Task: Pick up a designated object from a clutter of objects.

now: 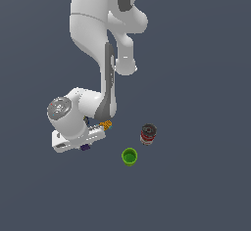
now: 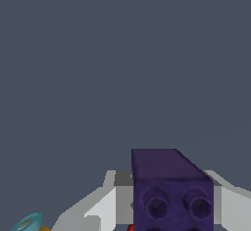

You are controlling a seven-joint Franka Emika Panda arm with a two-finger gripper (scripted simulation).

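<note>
- Nearest to the wrist camera is the purple cube [image 2: 171, 191]. It fills the lower part of that view and sits between the two pale fingers [image 2: 105, 208] of the gripper [image 2: 169, 210]. Its near face shows round studs, like a toy brick.
- The fingers stand close on both sides of the cube, but I cannot tell whether they already press on it or only frame it. The contact lines are not clear enough in the wrist view.
- In the exterior view the hand is low over the floor, and only a small purple corner of the cube [image 1: 86, 148] shows under the gripper [image 1: 81, 142].
- Just beside the hand lies a small orange and teal toy, very close to the gripper body. Its teal part [image 2: 27, 222] also shows at the edge of the wrist view.
- Farther away stand the green cup [image 1: 129, 156] and the red can [image 1: 148, 134], both well apart from the hand.
- My judgement: the step in hand is the grasp. To do it well, the fingers should close squarely on the flat sides with the cube centred, and then lift straight up, so that the orange and teal toy is not pushed.
</note>
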